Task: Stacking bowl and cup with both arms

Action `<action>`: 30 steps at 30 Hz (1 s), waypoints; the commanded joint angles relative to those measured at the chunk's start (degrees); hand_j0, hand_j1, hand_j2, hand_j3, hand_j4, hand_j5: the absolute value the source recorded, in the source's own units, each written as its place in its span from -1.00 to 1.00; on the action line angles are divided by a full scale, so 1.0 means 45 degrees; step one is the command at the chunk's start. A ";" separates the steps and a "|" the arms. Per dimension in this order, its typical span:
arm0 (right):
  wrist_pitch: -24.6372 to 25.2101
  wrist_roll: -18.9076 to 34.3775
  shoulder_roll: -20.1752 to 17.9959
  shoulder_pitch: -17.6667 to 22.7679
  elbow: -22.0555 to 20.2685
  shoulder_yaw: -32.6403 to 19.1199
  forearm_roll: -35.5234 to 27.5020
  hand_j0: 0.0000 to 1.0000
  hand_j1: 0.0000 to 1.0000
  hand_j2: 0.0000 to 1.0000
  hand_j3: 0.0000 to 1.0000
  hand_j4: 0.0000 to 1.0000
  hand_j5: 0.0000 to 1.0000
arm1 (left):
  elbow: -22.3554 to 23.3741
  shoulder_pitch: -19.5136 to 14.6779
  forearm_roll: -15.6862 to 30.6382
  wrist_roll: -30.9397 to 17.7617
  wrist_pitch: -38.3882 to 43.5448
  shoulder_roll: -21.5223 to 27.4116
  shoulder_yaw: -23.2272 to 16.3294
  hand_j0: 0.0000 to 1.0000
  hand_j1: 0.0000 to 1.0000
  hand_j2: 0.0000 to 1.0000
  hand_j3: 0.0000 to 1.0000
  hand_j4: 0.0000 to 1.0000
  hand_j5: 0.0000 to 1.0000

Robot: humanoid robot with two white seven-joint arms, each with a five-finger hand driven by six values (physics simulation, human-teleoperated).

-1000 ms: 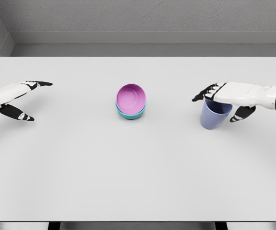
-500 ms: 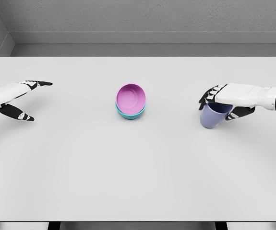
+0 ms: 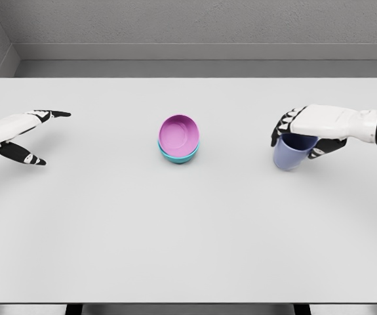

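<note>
Head view shows the right robot hand [image 3: 297,134] now curled tight around the cup's [image 3: 291,152] rim, well right of the stacked bowls [image 3: 179,138], lifting it slightly, ready for carrying, while the left robot hand [image 3: 25,133] stays spread.

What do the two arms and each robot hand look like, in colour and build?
Both arms have smooth white shells. The left robot hand and right robot hand are white on the back, with black fingers marked by small white patches. The right arm shows a grey and black wrist section.
</note>
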 commanded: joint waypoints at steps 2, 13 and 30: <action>-0.0011 -0.0008 -0.0013 0.0000 -0.0301 -0.0044 -0.0049 0.29 0.29 0.29 0.29 0.29 0.29 | -0.0001 0.0000 0.0116 0.0006 0.0031 0.0028 0.0009 1.00 1.00 1.00 1.00 1.00 1.00; -0.0030 -0.0008 -0.0013 -0.0742 -0.1551 -0.0122 -0.0049 0.30 0.30 0.30 0.30 0.30 0.30 | 0.0038 0.0000 0.0116 0.0006 0.0031 0.0028 0.0009 1.00 1.00 1.00 1.00 1.00 1.00; -0.0030 -0.0008 0.1451 -0.1699 -0.2391 0.0034 -0.0069 0.30 0.30 0.30 0.30 0.30 0.30 | 0.0057 -0.0020 0.0136 0.0006 0.0031 0.0047 0.0028 1.00 1.00 1.00 1.00 1.00 1.00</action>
